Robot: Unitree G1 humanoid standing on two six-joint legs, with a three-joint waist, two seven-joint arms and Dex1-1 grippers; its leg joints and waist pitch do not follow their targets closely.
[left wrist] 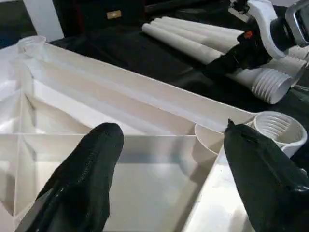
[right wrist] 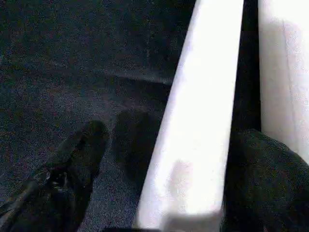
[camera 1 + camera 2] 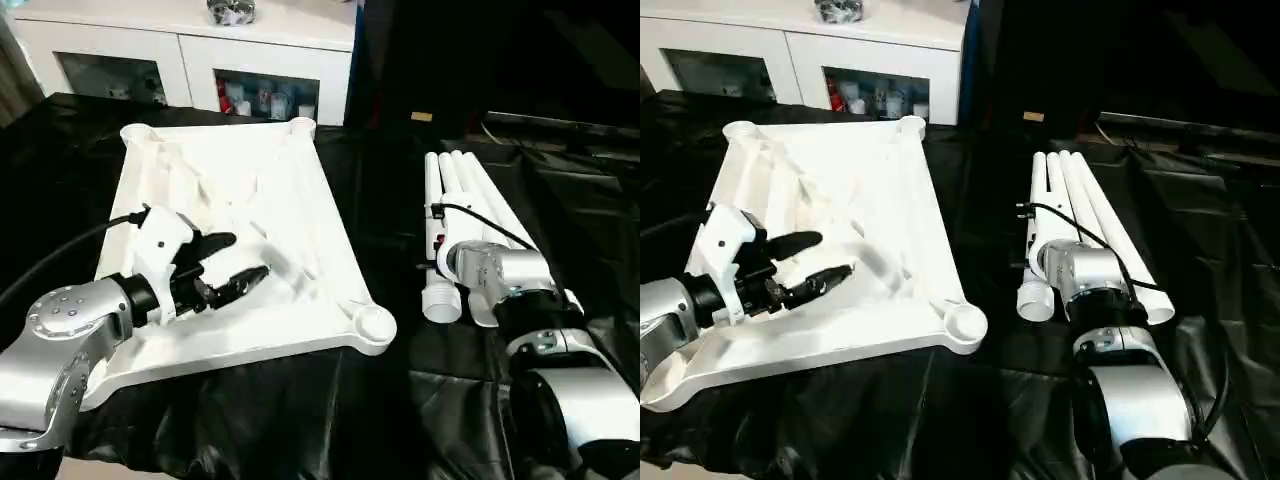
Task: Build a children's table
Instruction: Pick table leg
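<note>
The tabletop [image 3: 240,240] lies ribbed side up on the black-covered desk [image 3: 380,400], toward its left edge. The legs [image 3: 465,215] lie bundled nearer the right edge. The left gripper [image 3: 228,262] hovers spread over the ribs; the right gripper [image 2: 159,169] straddles one leg, fingers wide apart.

No text, label or number can be read anywhere.

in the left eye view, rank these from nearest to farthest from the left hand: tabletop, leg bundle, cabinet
1. Tabletop: directly under the left hand, which hovers open over its ribbed underside.
2. Leg bundle: off to the right on the black cloth, by the right hand.
3. Cabinet: at the back, beyond the tabletop's far edge.
</note>
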